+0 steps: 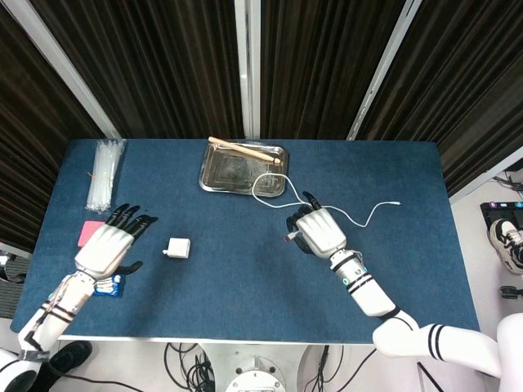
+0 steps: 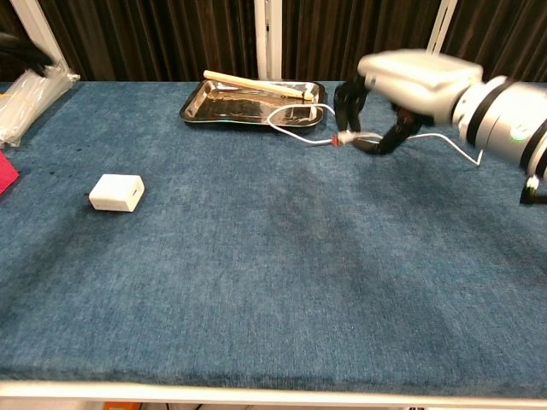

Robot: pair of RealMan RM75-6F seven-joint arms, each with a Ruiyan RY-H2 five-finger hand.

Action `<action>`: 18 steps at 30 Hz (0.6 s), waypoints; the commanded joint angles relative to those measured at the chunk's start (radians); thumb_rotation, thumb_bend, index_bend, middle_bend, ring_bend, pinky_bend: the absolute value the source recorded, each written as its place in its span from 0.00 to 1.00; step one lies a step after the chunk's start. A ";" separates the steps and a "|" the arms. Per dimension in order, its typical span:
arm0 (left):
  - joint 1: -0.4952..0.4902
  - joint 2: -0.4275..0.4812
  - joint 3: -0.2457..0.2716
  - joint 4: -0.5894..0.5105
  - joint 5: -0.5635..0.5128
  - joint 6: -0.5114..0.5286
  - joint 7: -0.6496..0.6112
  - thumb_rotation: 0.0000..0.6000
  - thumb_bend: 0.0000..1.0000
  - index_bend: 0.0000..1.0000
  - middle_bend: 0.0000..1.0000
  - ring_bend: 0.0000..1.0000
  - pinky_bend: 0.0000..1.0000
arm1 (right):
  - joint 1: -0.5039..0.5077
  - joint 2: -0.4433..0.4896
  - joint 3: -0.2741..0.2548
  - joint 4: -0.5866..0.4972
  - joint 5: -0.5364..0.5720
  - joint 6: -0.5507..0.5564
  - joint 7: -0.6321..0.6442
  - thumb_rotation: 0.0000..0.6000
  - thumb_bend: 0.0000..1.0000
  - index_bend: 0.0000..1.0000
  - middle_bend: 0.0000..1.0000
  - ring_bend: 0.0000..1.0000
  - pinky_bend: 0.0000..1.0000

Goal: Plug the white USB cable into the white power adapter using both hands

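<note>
The white power adapter (image 1: 178,247) (image 2: 117,193) lies on the blue table, left of centre. My right hand (image 1: 320,231) (image 2: 416,82) is raised above the table and pinches the USB plug end of the white cable (image 1: 288,238) (image 2: 344,138), plug pointing left. From there the cable loops over the tray's corner (image 1: 263,184) and trails off to the right, ending in its small connector (image 1: 396,203). My left hand (image 1: 106,247) hovers with fingers spread and nothing in it, a little left of the adapter and not touching it.
A metal tray (image 1: 221,178) (image 2: 205,104) with a wooden stick (image 1: 242,149) sits at the back centre. A bag of clear sticks (image 1: 105,173) lies at the far left. A pink block (image 1: 87,231) and a snack packet (image 1: 113,286) show partly under my left hand.
</note>
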 commanded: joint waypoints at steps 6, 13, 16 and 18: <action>-0.172 -0.163 -0.041 0.091 -0.117 -0.187 0.028 1.00 0.19 0.13 0.16 0.04 0.00 | 0.011 0.105 0.045 -0.115 0.079 0.015 -0.091 1.00 0.39 0.58 0.51 0.32 0.08; -0.215 -0.250 -0.033 0.151 -0.204 -0.222 0.062 1.00 0.19 0.13 0.16 0.04 0.00 | 0.016 0.127 0.038 -0.135 0.124 0.011 -0.109 1.00 0.39 0.58 0.52 0.32 0.08; -0.227 -0.280 -0.022 0.172 -0.221 -0.230 0.072 1.00 0.19 0.13 0.16 0.04 0.00 | 0.019 0.125 0.034 -0.131 0.129 0.010 -0.103 1.00 0.39 0.58 0.52 0.32 0.08; -0.233 -0.298 -0.018 0.185 -0.228 -0.228 0.077 1.00 0.19 0.13 0.16 0.04 0.00 | 0.021 0.124 0.032 -0.129 0.132 0.008 -0.098 1.00 0.39 0.58 0.52 0.32 0.08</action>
